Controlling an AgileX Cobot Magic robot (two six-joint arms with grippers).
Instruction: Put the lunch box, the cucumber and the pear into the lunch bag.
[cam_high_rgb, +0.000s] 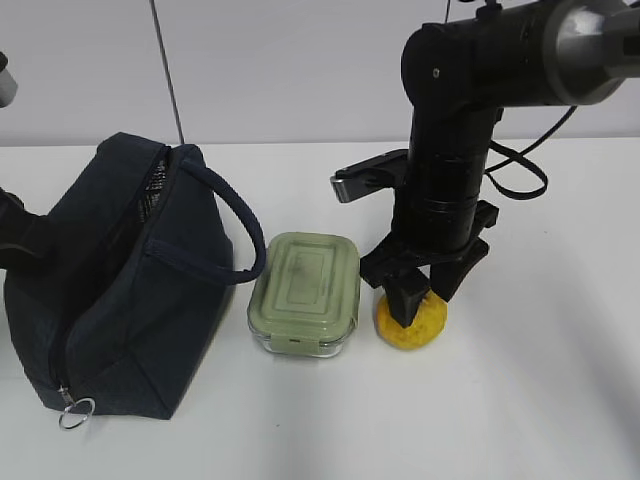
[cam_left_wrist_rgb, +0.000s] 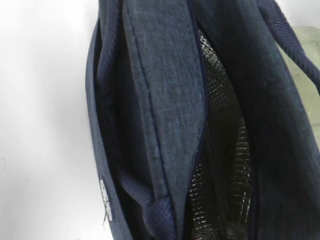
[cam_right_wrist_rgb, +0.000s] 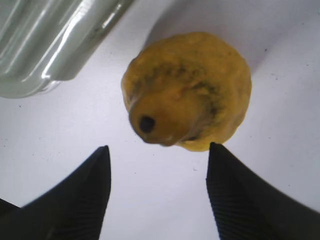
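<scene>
The navy lunch bag (cam_high_rgb: 120, 290) stands at the left with its zip open; the left wrist view looks down into its opening (cam_left_wrist_rgb: 165, 100) and silvery lining (cam_left_wrist_rgb: 220, 150). The lunch box (cam_high_rgb: 305, 290) with the sage-green lid stands beside the bag, and one corner shows in the right wrist view (cam_right_wrist_rgb: 50, 40). The yellow pear (cam_high_rgb: 412, 322) lies right of the box. My right gripper (cam_high_rgb: 425, 300) is open just above and astride the pear (cam_right_wrist_rgb: 187, 90), without touching it. A black part of my left arm (cam_high_rgb: 15, 235) is against the bag's left side; its fingers are hidden. No cucumber is visible.
The bag's loop handle (cam_high_rgb: 240, 235) arches toward the lunch box. A metal ring pull (cam_high_rgb: 76, 412) hangs at the bag's front corner. The white table (cam_high_rgb: 540, 380) stretches to the right and front. A grey wall runs behind.
</scene>
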